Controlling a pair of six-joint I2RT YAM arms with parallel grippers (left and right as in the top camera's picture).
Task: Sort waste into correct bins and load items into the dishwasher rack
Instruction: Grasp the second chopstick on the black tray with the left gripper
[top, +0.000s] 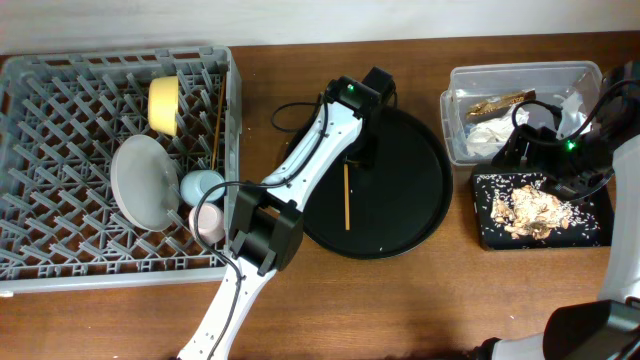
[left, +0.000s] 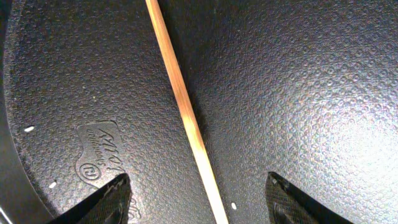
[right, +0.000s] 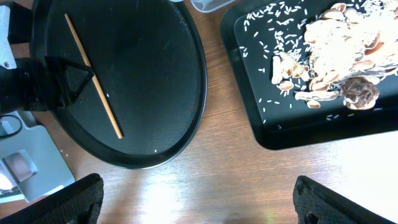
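A wooden chopstick (top: 346, 196) lies on the round black tray (top: 420, 190) at the table's middle. My left gripper (top: 358, 145) hovers open over the chopstick's far end; in the left wrist view the chopstick (left: 185, 112) runs between the spread fingers (left: 199, 199). My right gripper (top: 545, 165) is open and empty above the gap between the tray and the black rectangular bin (top: 590, 225) of food scraps (right: 336, 43). The right wrist view shows the chopstick (right: 93, 74) and its own spread fingers (right: 199, 199) over bare wood. The grey dishwasher rack (top: 60, 250) at left holds dishes.
The rack holds a yellow cup (top: 164, 103), a grey plate (top: 145, 183), a pale blue cup (top: 201, 186), a pink cup (top: 209, 223) and another chopstick (top: 217, 130). A clear plastic bin (top: 460, 140) with crumpled paper waste stands at back right.
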